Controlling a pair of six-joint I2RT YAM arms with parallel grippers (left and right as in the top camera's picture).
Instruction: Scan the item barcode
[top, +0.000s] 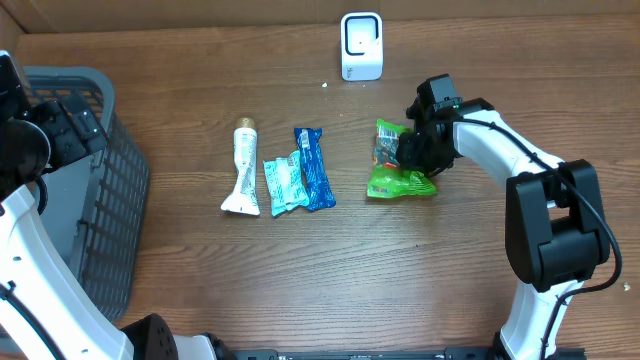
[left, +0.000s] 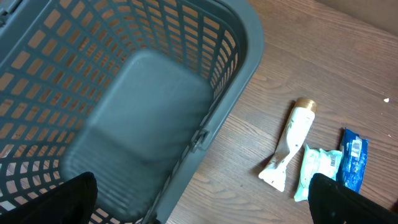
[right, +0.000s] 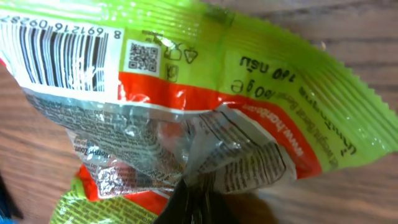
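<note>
My right gripper (top: 418, 150) is pinching the green snack bag (top: 392, 178) lying on the table near the white scanner (top: 361, 46), so I am aiming to lift gently, keeping its barcode (right: 62, 56) flat and uncovered.

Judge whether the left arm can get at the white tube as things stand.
Probably yes: the left gripper hangs open over the basket, and the white tube lies uncovered nearby, with nothing between.

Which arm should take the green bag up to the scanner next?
Right. The right gripper is shut on the green bag, pinching its wrapper, and the scanner stands just beyond it. The left gripper hangs open over the basket, across the table from both.
</note>
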